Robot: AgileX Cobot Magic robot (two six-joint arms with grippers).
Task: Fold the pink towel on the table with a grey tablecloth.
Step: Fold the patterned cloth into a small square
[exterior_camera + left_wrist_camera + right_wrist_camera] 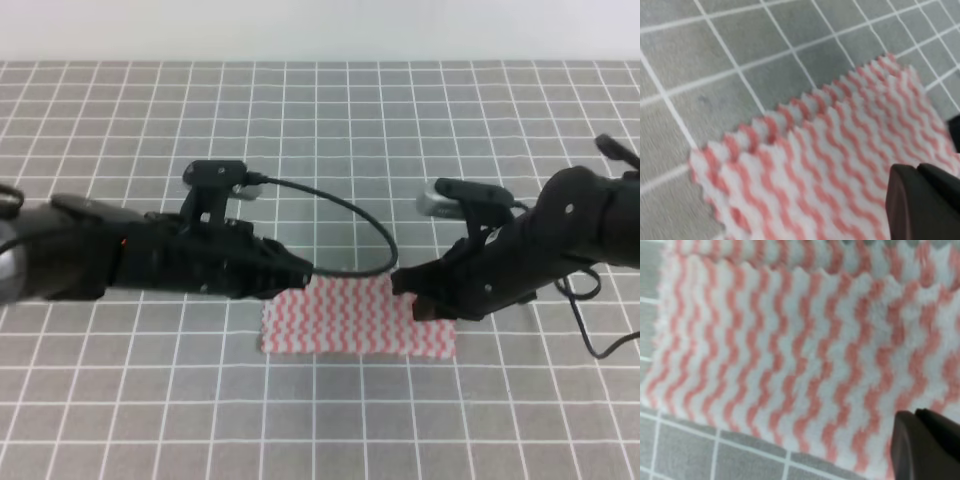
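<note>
The left gripper [300,272] lies low over the table [330,130], its tip at the towel's [355,315] upper left corner. In the left wrist view one dark finger [922,202] shows at the lower right, over the striped cloth, and two zigzag edges run one just behind the other, so the towel seems already doubled over once. That would explain why the arm sits here: it is at the corner where the layers meet, either laying it down or about to take it. Whether its jaws are parted or pinched on cloth I cannot tell; only one finger shows and the high view is too dark there.

The towel lies flat near the middle of the table, a wide strip between the two grippers, its long sides running left to right along the grid.

The right gripper [418,298] is down at the towel's right edge, mirroring the left. The right wrist view is filled with stripes, again with a second zigzag edge near the top, and one dark finger [927,445] over the cloth at the lower right. Its hold is likewise unclear. Judging by the pairing, each arm tends one end so the fold stays square.

No containers are in view.
</note>
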